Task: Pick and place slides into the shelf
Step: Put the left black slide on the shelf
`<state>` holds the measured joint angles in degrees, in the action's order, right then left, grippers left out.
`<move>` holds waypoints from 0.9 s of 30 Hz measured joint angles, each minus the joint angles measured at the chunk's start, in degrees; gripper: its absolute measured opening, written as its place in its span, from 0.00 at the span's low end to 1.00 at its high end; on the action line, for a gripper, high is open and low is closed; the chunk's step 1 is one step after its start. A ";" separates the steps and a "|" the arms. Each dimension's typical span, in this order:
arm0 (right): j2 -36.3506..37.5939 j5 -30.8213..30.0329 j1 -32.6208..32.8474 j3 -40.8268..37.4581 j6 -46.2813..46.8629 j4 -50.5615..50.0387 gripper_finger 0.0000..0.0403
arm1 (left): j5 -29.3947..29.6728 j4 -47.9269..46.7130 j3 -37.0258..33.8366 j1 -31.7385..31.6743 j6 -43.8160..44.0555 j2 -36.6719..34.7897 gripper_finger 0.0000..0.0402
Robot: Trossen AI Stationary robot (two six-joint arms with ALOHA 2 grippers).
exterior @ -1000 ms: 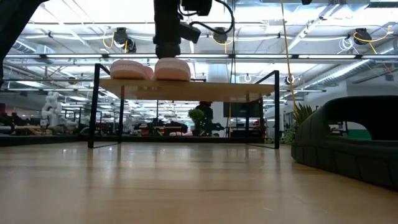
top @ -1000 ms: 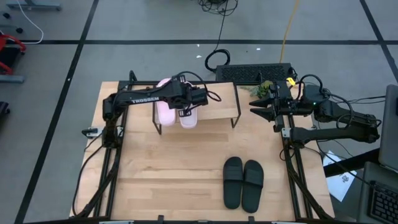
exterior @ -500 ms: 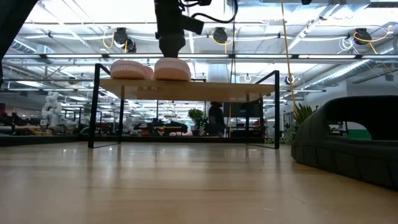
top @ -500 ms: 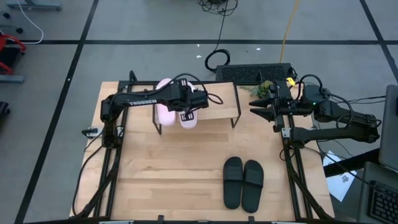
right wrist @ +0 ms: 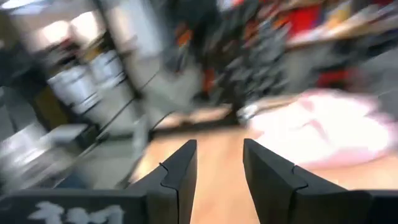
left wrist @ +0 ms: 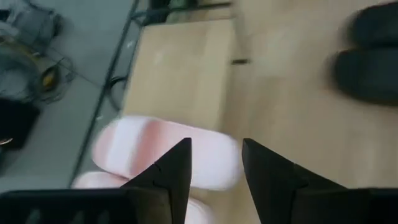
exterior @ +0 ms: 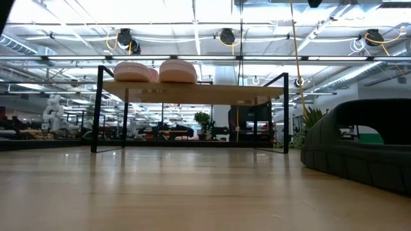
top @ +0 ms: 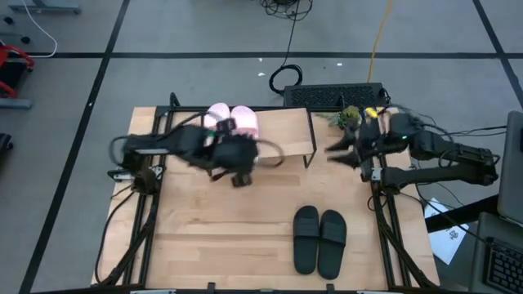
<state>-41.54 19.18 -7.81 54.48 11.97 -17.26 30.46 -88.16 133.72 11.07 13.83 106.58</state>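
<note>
Two pale pink slides (top: 216, 117) (top: 246, 120) lie side by side, soles down, on the left part of the shelf's wooden top board (top: 288, 135). They also show in the low view (exterior: 135, 72) (exterior: 178, 70). Two black slides (top: 306, 237) (top: 332, 242) lie side by side on the tabletop toward the near right. One of them fills the right of the low view (exterior: 359, 147). My left gripper (top: 243, 169) is open and empty, just in front of the shelf's near edge. Its wrist view shows a pink slide (left wrist: 165, 149) beyond the fingers. My right gripper (top: 331, 150) is open and empty by the shelf's right end.
The shelf stands on thin black legs (exterior: 96, 109) at the table's far side. A keyboard (top: 335, 95) lies behind the table's far edge, and a small plant on the tabletop just right of the shelf. Bare tabletop (top: 221, 237) shows left of the black slides.
My left gripper has risen off the right pink slide and drawn back quickly toward the table's near edge, out of the low view. Both pink slides stay on the shelf. My right gripper has started to move, a little toward the near edge.
</note>
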 joint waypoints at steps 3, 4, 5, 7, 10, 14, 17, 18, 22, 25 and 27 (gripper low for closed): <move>-2.39 6.45 3.21 0.00 3.43 -6.68 0.30 | 1.90 -2.25 -0.43 5.22 9.55 -3.95 0.36; -3.45 7.35 4.74 0.00 4.26 -9.17 0.30 | 2.43 -1.94 -0.58 6.52 13.04 -4.97 0.36; -4.25 8.05 6.31 -0.02 5.05 -11.47 0.30 | 2.69 -1.18 -0.66 7.70 15.70 -6.23 0.36; -6.28 9.05 9.53 -0.07 6.11 -14.89 0.30 | 3.64 -0.84 -0.66 10.32 21.75 -8.32 0.36; -9.30 11.23 14.31 -0.06 7.83 -16.68 0.30 | 6.40 -1.95 -0.64 13.46 29.38 -10.24 0.36; -13.34 12.48 21.51 -0.04 9.50 -16.39 0.30 | 10.34 -1.10 -0.71 15.96 31.82 -10.77 0.36; -16.56 12.55 26.45 -0.04 9.84 -17.46 0.30 | 11.02 -1.30 -0.75 16.75 33.30 -10.76 0.36; -17.56 12.47 27.83 -0.04 9.87 -18.15 0.30 | 11.10 -1.29 -0.75 16.76 33.78 -10.74 0.36; -20.85 12.31 32.01 -0.04 9.88 -19.61 0.30 | 11.21 -1.31 -0.75 16.68 35.06 -9.98 0.36; -21.85 11.59 33.37 -0.04 9.90 -19.39 0.30 | 11.20 -1.40 -0.75 16.66 36.28 -9.42 0.36; -22.05 10.86 33.93 -0.04 10.08 -19.36 0.30 | 11.11 -1.72 -0.75 16.66 36.34 -9.42 0.36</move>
<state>-63.59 30.04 26.13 54.43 22.05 -36.62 41.57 -89.88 132.97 27.73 50.17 97.17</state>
